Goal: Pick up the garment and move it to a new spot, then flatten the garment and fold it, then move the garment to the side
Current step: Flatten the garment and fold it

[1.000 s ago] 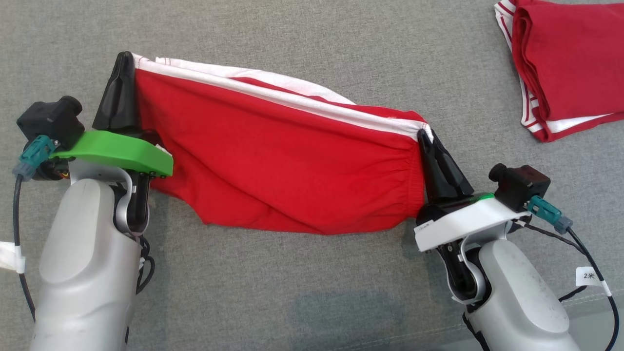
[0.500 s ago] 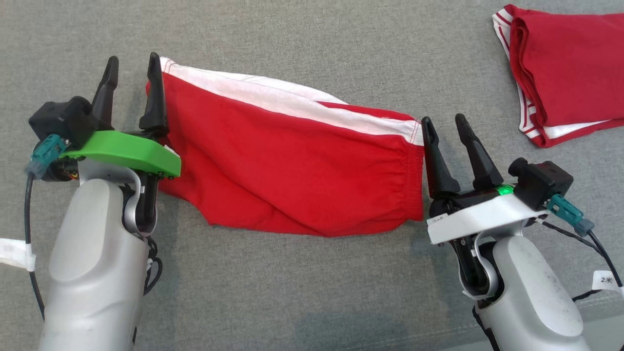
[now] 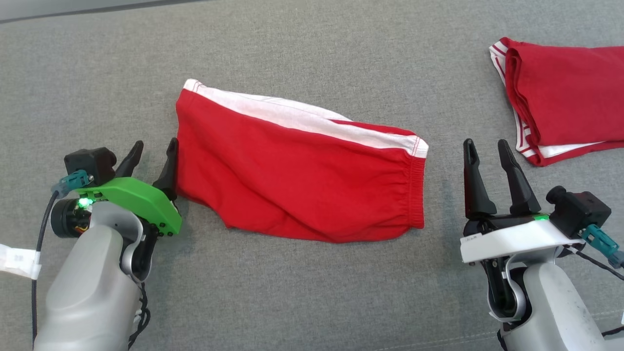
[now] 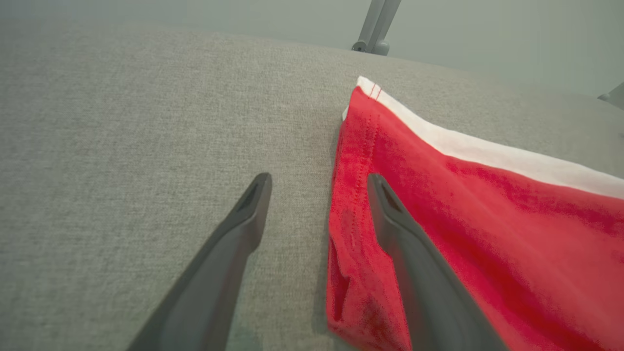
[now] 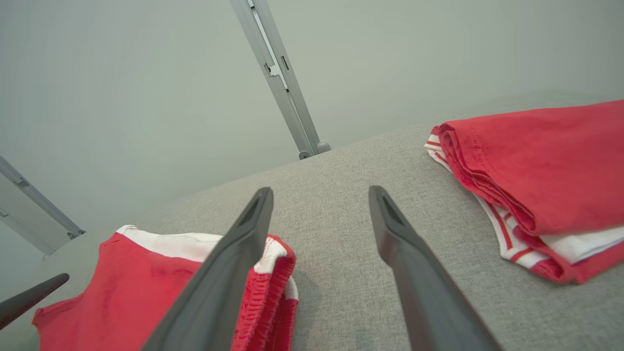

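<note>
This looks like a robot test lab, not a home. The work surface is flat and covered with plain grey woven cloth. Behind it, bare metal frame bars stand before a pale wall. A white tag marks a cable. A red garment lies on the cloth, and a folded red pile of the same kind lies apart from it.
</note>
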Robot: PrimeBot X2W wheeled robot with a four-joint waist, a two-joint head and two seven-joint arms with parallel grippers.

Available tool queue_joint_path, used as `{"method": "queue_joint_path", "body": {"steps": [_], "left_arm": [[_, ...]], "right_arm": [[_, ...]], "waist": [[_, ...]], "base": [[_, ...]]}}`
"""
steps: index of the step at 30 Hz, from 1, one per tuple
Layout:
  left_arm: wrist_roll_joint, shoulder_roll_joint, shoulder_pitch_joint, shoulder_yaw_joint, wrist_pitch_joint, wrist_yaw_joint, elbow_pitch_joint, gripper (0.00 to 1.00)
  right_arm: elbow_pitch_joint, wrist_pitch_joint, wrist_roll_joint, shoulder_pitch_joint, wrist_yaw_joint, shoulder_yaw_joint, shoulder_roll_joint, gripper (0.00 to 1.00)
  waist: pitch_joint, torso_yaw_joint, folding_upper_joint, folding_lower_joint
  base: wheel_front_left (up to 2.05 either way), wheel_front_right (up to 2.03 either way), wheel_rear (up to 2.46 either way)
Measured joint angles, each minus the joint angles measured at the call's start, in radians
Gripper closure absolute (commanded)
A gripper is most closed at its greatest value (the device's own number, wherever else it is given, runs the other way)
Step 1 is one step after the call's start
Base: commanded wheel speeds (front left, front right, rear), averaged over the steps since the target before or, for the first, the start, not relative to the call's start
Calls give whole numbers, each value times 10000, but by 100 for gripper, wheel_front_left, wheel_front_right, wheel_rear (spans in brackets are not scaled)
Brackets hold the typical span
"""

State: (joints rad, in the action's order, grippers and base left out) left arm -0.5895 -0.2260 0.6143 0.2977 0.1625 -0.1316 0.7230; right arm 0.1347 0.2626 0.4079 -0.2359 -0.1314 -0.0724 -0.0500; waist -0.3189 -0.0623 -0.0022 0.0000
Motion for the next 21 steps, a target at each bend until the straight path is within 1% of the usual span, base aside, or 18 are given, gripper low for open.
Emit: {"method": "queue_joint_path", "body": {"steps": [6,9,17,18,19,20,21], "left_arm": [[-761,-403,-16,721,-1643,0,405,0],[-957,-424,-92,907,-1998,0,518,0],[-1430,-466,-101,1243,-2548,2,621,0],[-1450,-476,-101,1281,-2583,2,635,18],[-1476,-499,-101,1304,-2583,2,640,50],[-1490,-510,-102,1325,-2583,4,648,62],[-1496,-510,-104,1377,-2583,8,633,78]], "right_arm": [[-107,0,19,272,0,155,0,0],[-163,0,40,284,0,153,0,0],[-236,0,102,329,0,201,-2,0],[-236,0,117,330,0,201,-2,0],[-236,0,121,333,0,203,-2,0],[-236,0,128,338,0,209,-2,0],[-238,0,128,353,0,215,-2,0]], "waist": [[394,-12,0,0],[416,-128,0,0],[366,-403,0,0],[367,-428,0,0],[372,-449,0,0],[382,-462,0,0],[396,-471,0,0]], "base": [[0,0,0],[0,0,0],[0,0,0],[0,0,0],[0,0,0],[0,0,0],[0,0,0]]}}
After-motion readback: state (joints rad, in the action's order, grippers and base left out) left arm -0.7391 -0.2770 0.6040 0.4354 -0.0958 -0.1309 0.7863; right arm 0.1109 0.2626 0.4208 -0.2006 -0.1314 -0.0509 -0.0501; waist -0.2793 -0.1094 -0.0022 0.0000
